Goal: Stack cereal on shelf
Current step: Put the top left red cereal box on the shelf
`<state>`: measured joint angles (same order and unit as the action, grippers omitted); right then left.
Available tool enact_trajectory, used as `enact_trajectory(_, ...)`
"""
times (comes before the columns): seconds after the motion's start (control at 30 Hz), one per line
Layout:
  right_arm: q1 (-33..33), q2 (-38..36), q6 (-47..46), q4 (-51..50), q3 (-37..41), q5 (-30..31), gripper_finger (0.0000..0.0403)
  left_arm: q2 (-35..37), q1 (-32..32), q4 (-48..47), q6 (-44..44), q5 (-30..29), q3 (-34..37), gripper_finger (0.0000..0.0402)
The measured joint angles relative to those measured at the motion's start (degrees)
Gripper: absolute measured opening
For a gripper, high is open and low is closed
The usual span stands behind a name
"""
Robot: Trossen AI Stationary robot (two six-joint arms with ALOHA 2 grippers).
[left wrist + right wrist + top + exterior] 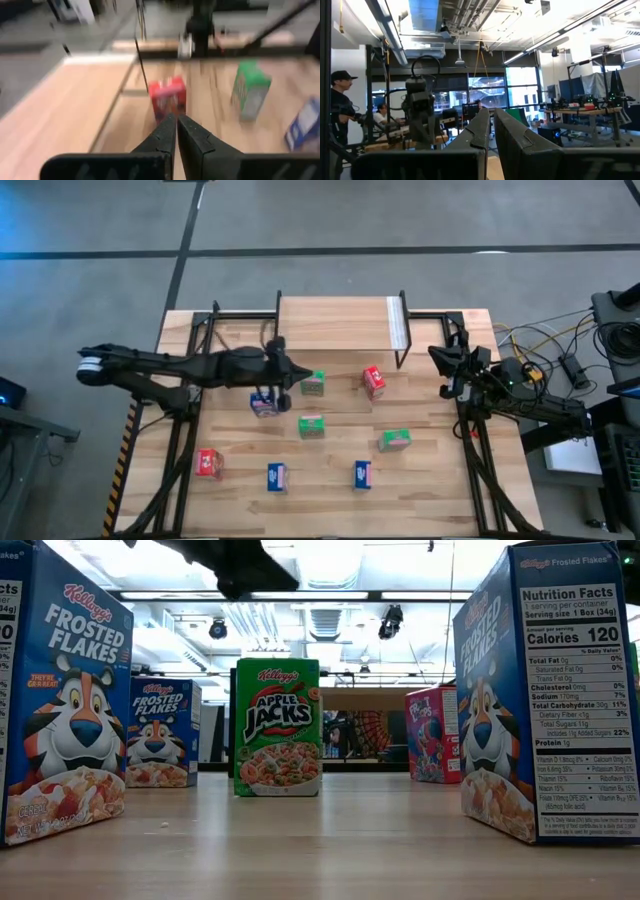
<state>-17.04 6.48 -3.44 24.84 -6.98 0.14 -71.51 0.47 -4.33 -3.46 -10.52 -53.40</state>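
Both grippers (290, 377) (441, 360) shut — empty.

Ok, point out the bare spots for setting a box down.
The shelf top is bare. Tabletop is free along the near edge, below the blue boxes. Crowded mid-table, around the green boxes and left gripper.

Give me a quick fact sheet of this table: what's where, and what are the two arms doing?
shelf: far edge of the table, top bare
boxes on table: eight visible, none on the shelf
red boxes
green boxes
blue boxes
left gripper: jaws shut, empty, beside the upper green box
right gripper: jaws shut, empty, parked at the table's right edge
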Motion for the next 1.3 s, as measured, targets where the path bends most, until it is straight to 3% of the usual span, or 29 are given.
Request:
enact_trajectory(0.53, 0.0, 0.0, 0.5, 0.3, 0.0, 0.0, 0.0018, -8.9, 0.1, -62.0, 4.6, -4.2, -23.1, 0.0)
enact_trajectory(0.83, 0.0, 0.0, 0.6, 0.8, 0.0, 0.0, 0.0018, -9.2, 0.2, -64.9, 5.5, -4.5, -25.3, 0.0)
enact_trajectory(1.07, 0.0, 0.0, 0.6, 0.8, 0.0, 0.0, 0.0018, -8.9, 3.0, -86.1, 8.0, -11.5, -24.5, 0.0002)
enact_trajectory(1.2, 0.0, 0.0, 0.7, 1.1, 0.0, 0.0, 0.0018, -6.2, 6.7, -83.6, 6.0, -7.1, -22.2, 0.0031)
enact_trajectory(1.3, 0.0, 0.0, 0.7, 1.2, 0.0, 0.0, 0.0018, -5.1, 9.7, -84.9, 5.4, -9.2, -19.5, 0.0068)
